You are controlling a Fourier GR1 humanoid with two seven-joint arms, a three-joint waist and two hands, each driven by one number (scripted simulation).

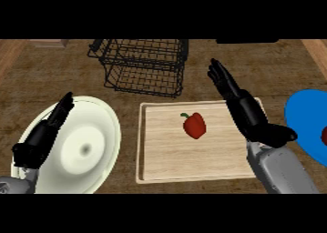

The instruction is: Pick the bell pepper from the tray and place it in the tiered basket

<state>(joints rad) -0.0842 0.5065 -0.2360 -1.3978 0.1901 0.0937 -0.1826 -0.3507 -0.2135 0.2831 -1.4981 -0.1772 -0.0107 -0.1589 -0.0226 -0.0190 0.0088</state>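
The bell pepper (195, 125) sits stem-up near the middle of the tray (159, 173), just left of the right hand (241, 102), which is open, fingers straight, holding nothing, and way closer than the left hand (41, 136).

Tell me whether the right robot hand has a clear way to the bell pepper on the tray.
Probably yes. The right robot hand is open over the tray's right edge, and the bell pepper lies alone just to its left, with nothing between them.
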